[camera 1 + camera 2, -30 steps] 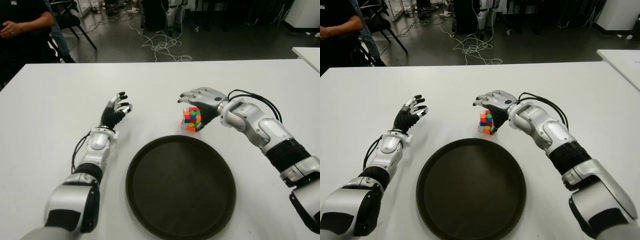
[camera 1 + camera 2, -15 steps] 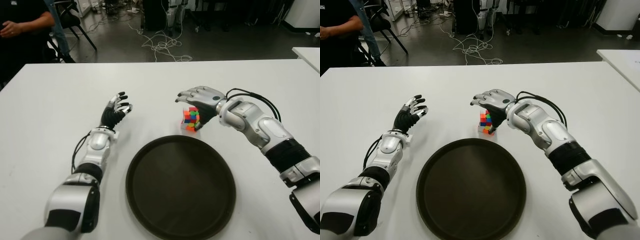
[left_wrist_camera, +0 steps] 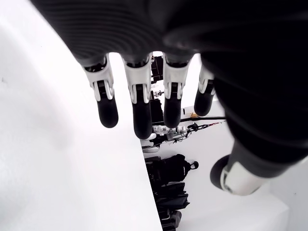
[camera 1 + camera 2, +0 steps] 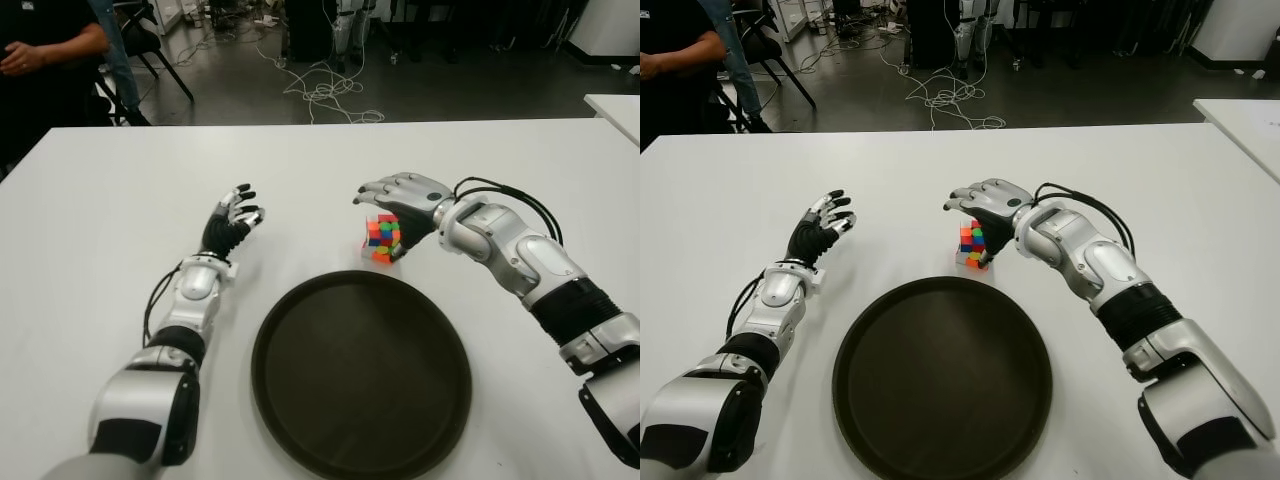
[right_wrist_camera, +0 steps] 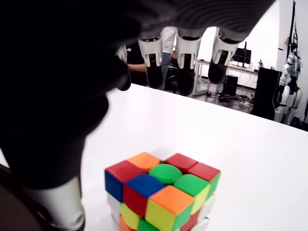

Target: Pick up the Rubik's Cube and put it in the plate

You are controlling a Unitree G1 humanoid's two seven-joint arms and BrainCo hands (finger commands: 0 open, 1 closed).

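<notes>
Rubik's Cube [image 4: 383,240] sits on the white table [image 4: 120,190], just beyond the far rim of the round dark plate [image 4: 361,375], a bit right of the plate's middle. Cube is not in the plate; it stands on the tabletop near the table's centre, well back from the near edge.

Right hand [image 4: 398,196] hovers just right of the cube, palm down, fingers [image 5: 185,72] extended past the cube's far side and loosely spread. Thumb hangs down on the cube's right side, close to it; contact cannot be told from the eye views. In the right wrist view the cube [image 5: 161,192] lies in front of the palm with clear table showing between it and the fingertips, so the hand is unclenched and grips nothing.

Left hand [image 4: 231,221] shows left of the plate, toward the table's left half, well apart from the cube. Its fingers [image 3: 137,103] are straight and spread, holding nothing. Whether it touches the table cannot be told.

Beyond the far edge: floor with loose cables [image 4: 325,90], and a person's arm [image 4: 45,45] at the far left corner.
</notes>
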